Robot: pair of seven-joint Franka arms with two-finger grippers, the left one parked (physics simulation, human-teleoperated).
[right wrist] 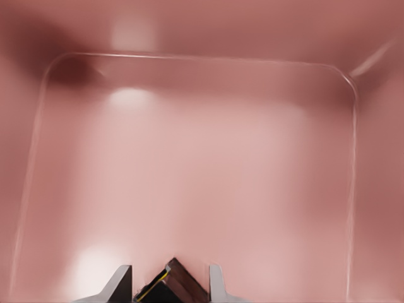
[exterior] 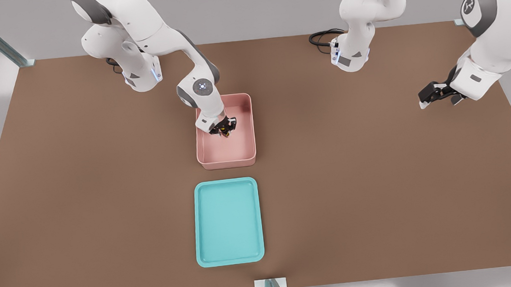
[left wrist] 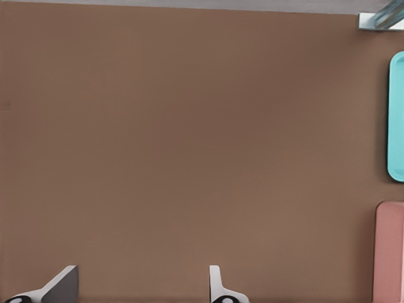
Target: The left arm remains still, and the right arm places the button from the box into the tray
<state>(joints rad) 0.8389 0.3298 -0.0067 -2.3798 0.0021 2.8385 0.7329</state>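
Fingers [right wrist: 121, 284] of the right arm's black two-finger gripper [exterior: 225, 128] are seen pinched on the tiny black button with a yellow cap [right wrist: 169, 282], tilted between them, low inside the pink rounded plastic box [exterior: 247, 155]. The shallow turquoise rectangular tray [exterior: 230, 256] is set near the box on the brown table [exterior: 376, 175], not touching it.

Box [exterior: 227, 157] pink. Tray [exterior: 228, 222] turquoise. Button [right wrist: 169, 284] dark block, yellow edge visible. Right arm [exterior: 156, 37] white, grey joint bands; gripper [exterior: 225, 128] black, inside box. Table [exterior: 376, 175] plain brown.
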